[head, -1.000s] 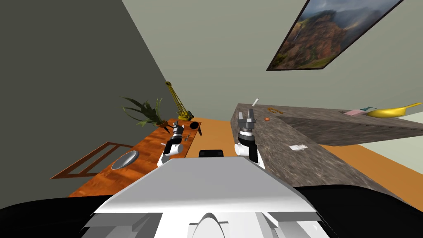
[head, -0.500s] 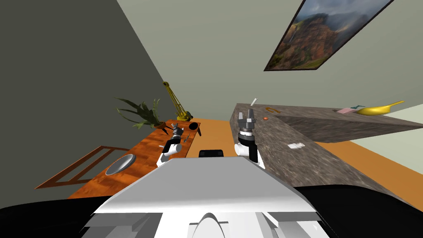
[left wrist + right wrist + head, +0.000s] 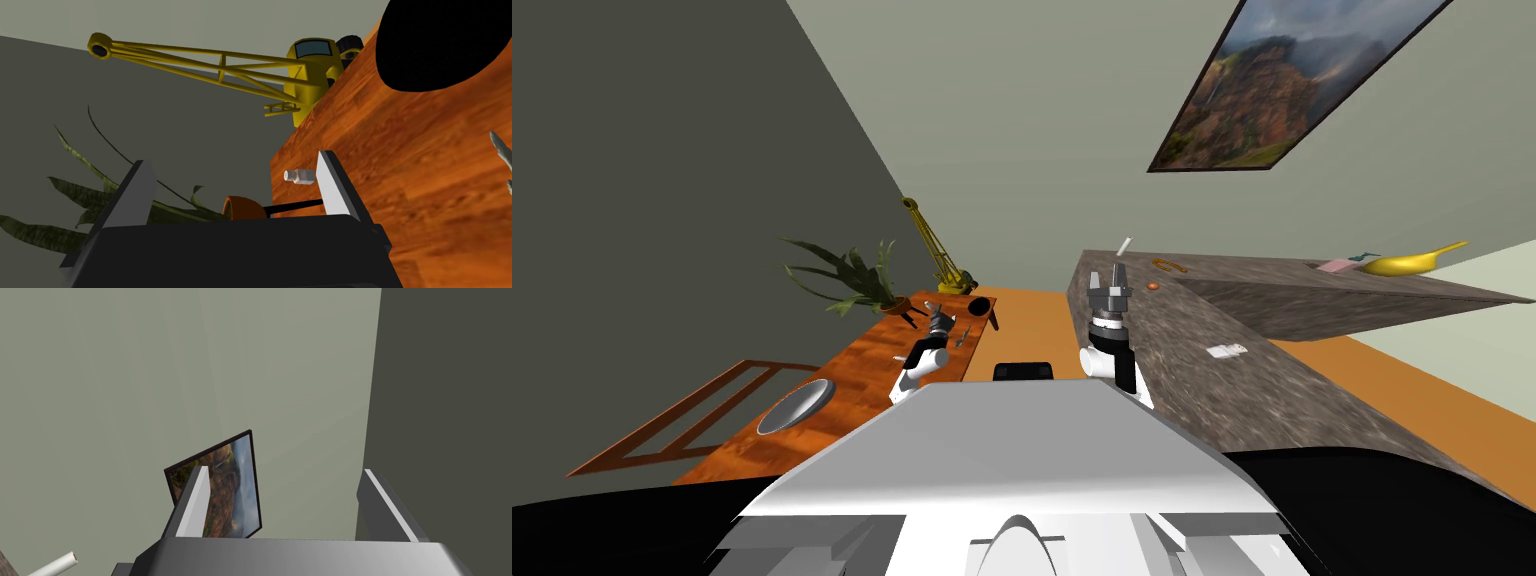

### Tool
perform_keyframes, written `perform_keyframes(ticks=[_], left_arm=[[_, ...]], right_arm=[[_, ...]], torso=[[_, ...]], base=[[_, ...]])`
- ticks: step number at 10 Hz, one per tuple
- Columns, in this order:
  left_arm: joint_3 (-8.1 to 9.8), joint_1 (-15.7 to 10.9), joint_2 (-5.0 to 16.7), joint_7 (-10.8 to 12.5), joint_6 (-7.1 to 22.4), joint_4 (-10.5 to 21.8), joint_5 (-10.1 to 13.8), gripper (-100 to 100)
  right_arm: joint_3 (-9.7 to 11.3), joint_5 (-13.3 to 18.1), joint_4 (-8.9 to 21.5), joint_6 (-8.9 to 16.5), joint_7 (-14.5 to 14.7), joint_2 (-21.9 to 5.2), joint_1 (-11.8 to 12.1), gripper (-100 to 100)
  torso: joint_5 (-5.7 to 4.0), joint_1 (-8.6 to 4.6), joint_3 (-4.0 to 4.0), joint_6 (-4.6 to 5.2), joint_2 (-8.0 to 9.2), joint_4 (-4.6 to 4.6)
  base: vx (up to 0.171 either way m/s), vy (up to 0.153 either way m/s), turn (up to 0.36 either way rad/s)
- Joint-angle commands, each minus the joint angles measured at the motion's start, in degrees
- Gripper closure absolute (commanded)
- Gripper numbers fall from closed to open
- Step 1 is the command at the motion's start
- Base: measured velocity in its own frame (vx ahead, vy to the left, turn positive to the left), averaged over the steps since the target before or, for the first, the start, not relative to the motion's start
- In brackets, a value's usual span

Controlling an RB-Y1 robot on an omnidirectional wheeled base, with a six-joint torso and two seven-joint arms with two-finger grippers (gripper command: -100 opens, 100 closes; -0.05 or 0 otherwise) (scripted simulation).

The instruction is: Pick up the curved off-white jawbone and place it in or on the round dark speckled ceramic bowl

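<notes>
A dark round bowl (image 3: 980, 304) sits near the far end of the wooden table (image 3: 852, 390); in the left wrist view the bowl (image 3: 440, 45) is a black disc beyond my fingers. A pale curved piece, seemingly the jawbone (image 3: 963, 334), lies on the table just right of my left gripper (image 3: 940, 322); only its tip (image 3: 500, 147) shows at the wrist view's edge. My left gripper (image 3: 234, 160) is open over the table's edge, holding nothing. My right gripper (image 3: 1116, 290) hovers by the stone counter's end, and in its wrist view it (image 3: 286, 472) is open and empty.
A yellow toy crane (image 3: 225, 65) and a potted plant (image 3: 852, 275) stand at the table's far end. A small white shaker (image 3: 299, 176) lies near the table edge, a grey plate (image 3: 795, 407) nearer me. The stone counter (image 3: 1212, 390) on my right carries a yellow pan.
My view has swung slightly, so the table, plate and plant have drifted left and the counter's far things have slid left too. My right gripper keeps its pose, while my left has tilted a little, both still open.
</notes>
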Motion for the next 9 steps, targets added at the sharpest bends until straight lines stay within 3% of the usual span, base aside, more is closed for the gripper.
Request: perform_keyframes(ticks=[1, 2, 4, 7, 8, 9], left_arm=[[0.45, -0.37, 0.08, 0.31, 0.90, 2.41, 0.84, -100], [1.56, -1.28, 0.43, 0.98, 2.76, 4.27, 2.66, -100], [1.56, -1.28, 0.43, 0.98, 2.76, 5.70, 2.66, -100], [3.72, -3.15, 1.02, 2.27, 6.46, 11.63, 6.29, -100], [3.72, -3.15, 1.02, 2.27, 6.46, 12.43, 6.29, -100], [4.76, -4.09, 1.29, 2.87, 8.29, 13.85, 8.09, -100]], right_arm=[[0.00, 0.00, 0.00, 0.00, 0.00, 0.00, 0.00, 0], [0.00, 0.00, 0.00, 0.00, 0.00, 0.00, 0.00, 0], [0.00, 0.00, 0.00, 0.00, 0.00, 0.00, 0.00, 0], [0.00, 0.00, 0.00, 0.00, 0.00, 0.00, 0.00, 0], [0.00, 0.00, 0.00, 0.00, 0.00, 0.00, 0.00, 0], [0.00, 0.00, 0.00, 0.00, 0.00, 0.00, 0.00, 0]], torso=[[0.00, 0.00, 0.00, 0.00, 0.00, 0.00], [0.00, -0.01, 0.00, -0.01, 0.01, 0.00], [0.00, -0.04, 0.01, -0.01, 0.02, 0.00], [-0.01, -0.05, 0.01, -0.01, 0.03, 0.00], [-0.01, -0.05, 0.00, -0.01, 0.00, 0.00], [-0.01, -0.05, 0.00, -0.01, 0.00, 0.00]], base=[[0.025, 0.015, -0.035], [0.028, 0.009, -0.067], [0.016, 0.005, -0.009], [0.025, 0.005, -0.051], [0.027, 0.008, -0.028], [0.037, 0.008, -0.052]])
